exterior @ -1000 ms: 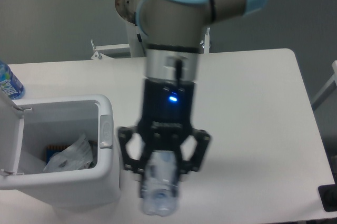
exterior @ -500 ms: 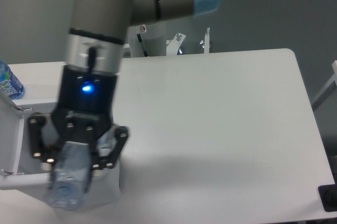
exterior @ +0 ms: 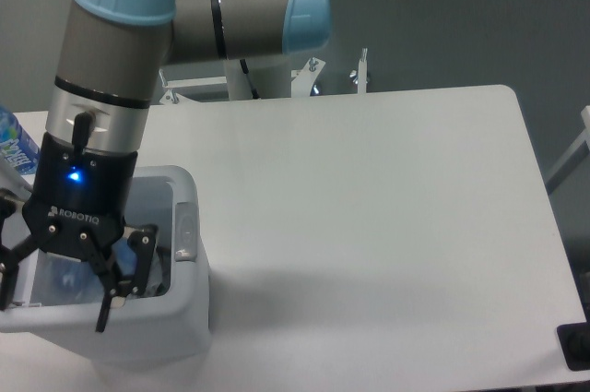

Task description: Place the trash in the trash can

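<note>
End effector [exterior: 57, 283], marked "ROBOTIQ", hangs with fingers spread apart over the white trash can [exterior: 184, 318].

- I read "ROBOTIQ" in white letters on the black body of the gripper [exterior: 57, 286], just above the fingers.
- The bottle [exterior: 11, 148] up-left of the fingers has a blue label; its print is too blurred to read.

A single fixed camera looks steeply down from the near side at the white table [exterior: 387, 217], close enough that the table's near edge and left end are cropped.
</note>
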